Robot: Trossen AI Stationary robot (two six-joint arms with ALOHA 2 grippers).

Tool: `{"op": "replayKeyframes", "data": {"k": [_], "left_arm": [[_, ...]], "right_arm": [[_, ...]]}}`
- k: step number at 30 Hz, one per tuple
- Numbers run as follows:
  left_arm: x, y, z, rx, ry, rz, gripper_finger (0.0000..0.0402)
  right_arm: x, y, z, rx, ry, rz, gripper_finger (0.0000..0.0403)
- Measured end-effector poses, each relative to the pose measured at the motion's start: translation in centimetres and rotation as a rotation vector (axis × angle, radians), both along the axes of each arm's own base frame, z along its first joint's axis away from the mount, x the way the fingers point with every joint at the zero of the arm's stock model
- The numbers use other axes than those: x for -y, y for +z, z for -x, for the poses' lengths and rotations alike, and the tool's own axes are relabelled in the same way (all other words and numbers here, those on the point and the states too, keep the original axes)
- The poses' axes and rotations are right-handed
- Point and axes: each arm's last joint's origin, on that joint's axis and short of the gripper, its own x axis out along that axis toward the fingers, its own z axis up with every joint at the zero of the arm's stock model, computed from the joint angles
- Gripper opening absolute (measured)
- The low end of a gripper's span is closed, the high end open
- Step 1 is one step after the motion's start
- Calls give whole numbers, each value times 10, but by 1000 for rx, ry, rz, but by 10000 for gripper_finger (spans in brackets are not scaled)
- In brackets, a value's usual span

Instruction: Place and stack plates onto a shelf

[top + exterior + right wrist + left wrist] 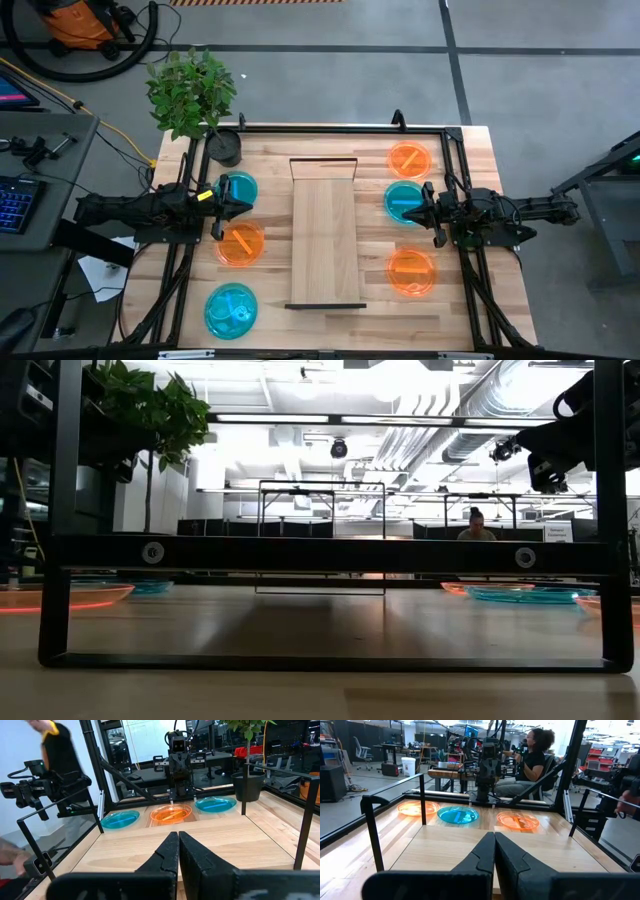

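— Where are the two claws right now?

— The left claw (222,208) hangs at the left side of the butcher-block wooden counter (270,150), fingers pressed together and holding nothing. The right claw (428,212) faces it from the opposite side, also pinched closed and empty. Between their tips lies the long rectangular light-wood shelf with dark metal ends (325,235).

— And the plates?

— Six small round translucent plastic ones, all on the counter, none on the shelf. At the left claw, a cyan-blue plate (237,189) sits just behind its tip and an orange plate (240,245) just in front of it, toward the near edge. A second cyan-blue plate (231,309) lies further toward the near edge, well apart from that claw.

— The right side?

— A cyan-blue plate (404,200) is partly under the right claw's tip. One orange plate (409,159) lies beyond it toward the far edge, another orange plate (411,271) on the near side.

— Anything else on the counter?

— A leafy green plant in a dark pot (224,146), in the far corner behind the left claw. A black metal frame (320,128) rims the counter.

— People?

— A person sits at a bench (532,755) in the room behind the right arm.
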Motion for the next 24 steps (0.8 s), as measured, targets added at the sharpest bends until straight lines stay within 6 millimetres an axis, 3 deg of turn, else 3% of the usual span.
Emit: {"op": "replayKeyframes", "data": {"k": [21, 24], "left_arm": [[0, 0, 0, 0, 0, 0, 1], [0, 0, 0, 0, 0, 0, 1]], "right_arm": [[0, 0, 0, -1, 0, -1, 0], [0, 0, 0, -7, 1, -94, 0]]}}
